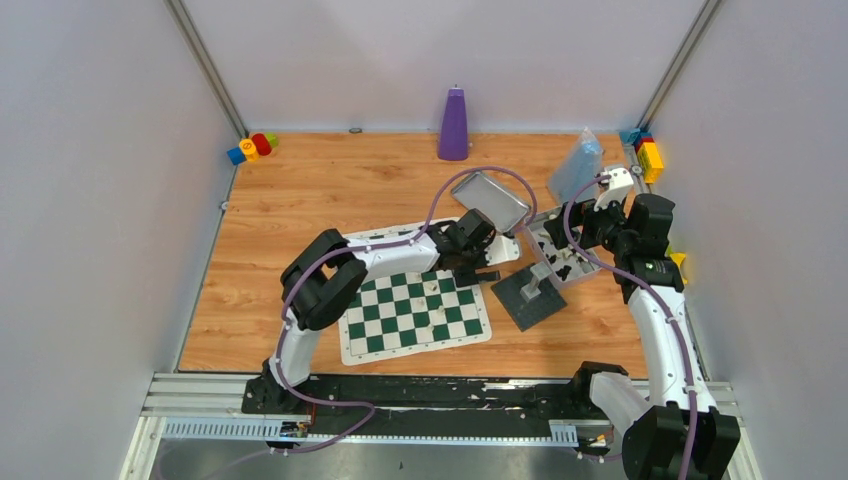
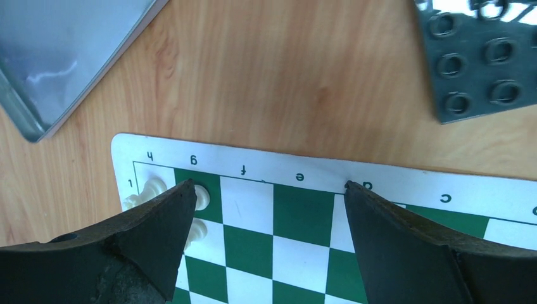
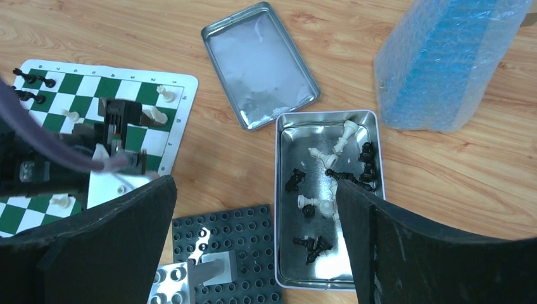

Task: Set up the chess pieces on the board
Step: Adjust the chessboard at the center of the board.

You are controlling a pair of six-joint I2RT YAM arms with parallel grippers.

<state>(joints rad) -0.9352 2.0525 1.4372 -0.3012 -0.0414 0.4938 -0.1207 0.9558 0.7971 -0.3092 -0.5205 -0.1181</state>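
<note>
Left gripper is wide open over the board. Right gripper is wide open by the tray of chess pieces.

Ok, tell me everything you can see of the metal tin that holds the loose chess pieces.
The tin is a shallow, shiny silver rectangle with rounded corners and a raised rim, open-topped, lying flat on the wooden table. Black and cream chess pieces lie tumbled inside. A dark studded baseplate sits beside its left side, and a similar tray lies by its far corner.
</note>
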